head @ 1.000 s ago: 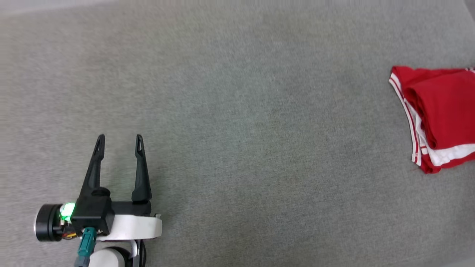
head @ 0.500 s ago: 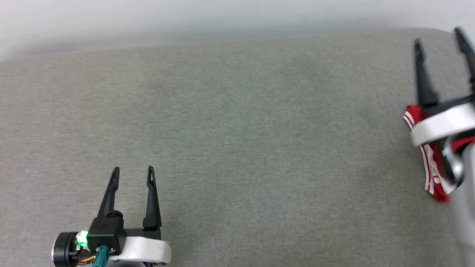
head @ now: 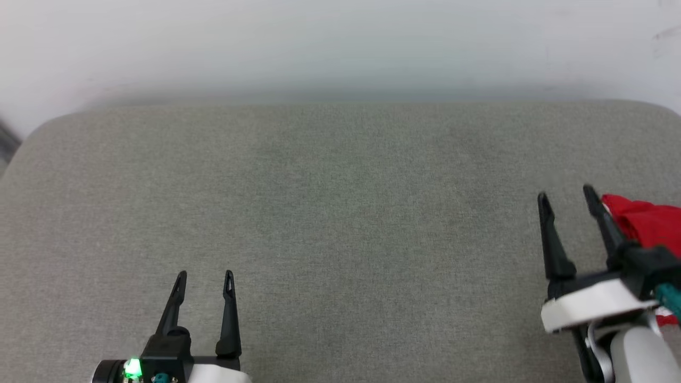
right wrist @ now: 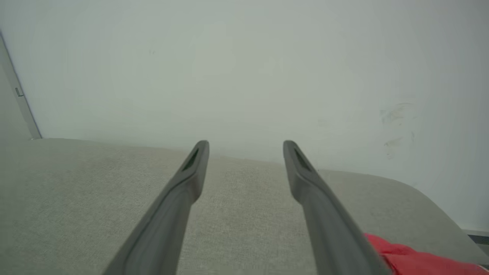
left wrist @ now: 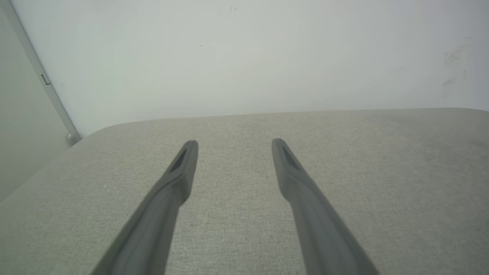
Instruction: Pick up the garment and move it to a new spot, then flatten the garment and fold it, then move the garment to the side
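The garment (head: 646, 223) is a red bundle at the right edge of the head view, partly hidden behind my right arm; a red corner of the garment (right wrist: 412, 259) shows at the lower right of the right wrist view. My right gripper (head: 565, 196) hangs open just left of it, fingers apart, nothing between them. My left gripper (head: 205, 276) stands open at the lower left over bare grey cloth, far from the garment. In both wrist views the fingers (left wrist: 183, 168) (right wrist: 195, 168) are spread with only cloth and wall between them.
The grey fabric surface (head: 340, 213) has rounded far corners and ends at a pale wall (head: 340, 48). A thin metal strip (left wrist: 42, 80) runs down the wall at the far left. Wide bare cloth lies between the grippers.
The head camera has tilted up, so the wall and the surface's far edge now show. My right gripper has moved beside the garment's left side; both grippers stay open.
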Controlling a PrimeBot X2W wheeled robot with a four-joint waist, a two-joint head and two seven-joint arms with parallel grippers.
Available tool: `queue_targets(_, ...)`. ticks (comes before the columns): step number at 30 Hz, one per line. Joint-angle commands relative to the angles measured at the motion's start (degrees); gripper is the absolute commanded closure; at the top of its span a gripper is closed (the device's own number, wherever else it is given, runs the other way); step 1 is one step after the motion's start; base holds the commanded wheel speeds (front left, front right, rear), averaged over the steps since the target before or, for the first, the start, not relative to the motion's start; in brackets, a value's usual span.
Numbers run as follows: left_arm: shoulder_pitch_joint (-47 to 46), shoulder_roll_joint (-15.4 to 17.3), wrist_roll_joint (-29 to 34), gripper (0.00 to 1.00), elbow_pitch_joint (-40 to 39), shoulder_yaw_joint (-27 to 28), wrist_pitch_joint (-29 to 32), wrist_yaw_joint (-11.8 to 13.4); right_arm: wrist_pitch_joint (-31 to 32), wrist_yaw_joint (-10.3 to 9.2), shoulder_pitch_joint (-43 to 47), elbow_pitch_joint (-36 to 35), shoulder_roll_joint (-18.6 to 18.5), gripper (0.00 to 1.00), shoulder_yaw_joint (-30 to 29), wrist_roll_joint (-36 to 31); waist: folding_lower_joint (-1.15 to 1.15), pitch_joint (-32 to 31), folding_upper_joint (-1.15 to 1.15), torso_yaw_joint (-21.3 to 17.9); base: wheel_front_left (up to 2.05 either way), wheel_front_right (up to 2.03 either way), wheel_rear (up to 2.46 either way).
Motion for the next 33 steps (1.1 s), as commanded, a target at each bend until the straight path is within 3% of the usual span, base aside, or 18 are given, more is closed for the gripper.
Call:
queue_targets(1,0.7,0.0,-0.2,0.00,0.2,-0.1,-0.1,-0.1,-0.1,-0.07,1.6,-0.5,0.6,0.00,-0.4,0.4,0.01,-0.9,0.00,0.4,0.00,0.00,0.00)
queue_targets(12,3.9,-0.3,-0.9,0.00,-0.1,-0.6,-0.1,-1.2,-0.1,-0.06,13.2,-5.7,3.7,0.00,-3.6,2.1,0.01,-4.1,0.00,1.5,0.00,0.00,0.00)
queue_targets(24,5.3,-0.4,-1.1,0.00,-0.2,-0.2,-0.1,-1.7,-0.1,-0.06,18.1,-7.0,4.4,0.00,-3.4,3.0,0.01,-5.2,0.00,1.3,0.00,0.00,0.00)
queue_targets(25,4.9,-0.4,-1.2,1.00,-0.1,-0.3,0.0,-1.5,0.0,-0.01,17.7,-7.0,4.1,1.00,-3.4,3.0,0.01,-5.3,0.00,1.3,0.00,0.00,0.00)
queue_targets(29,5.3,-0.4,-2.0,1.00,1.5,-0.6,0.1,-1.6,0.2,0.00,18.0,-5.3,4.1,1.00,-3.3,3.8,0.01,-5.3,0.00,1.3,0.00,0.00,0.00)
queue_targets(33,4.3,0.0,-8.8,1.00,1.7,-0.3,1.2,-2.0,1.5,0.00,17.1,-4.7,4.0,1.00,-3.3,10.0,0.01,-5.2,0.00,1.2,0.00,0.00,0.00)
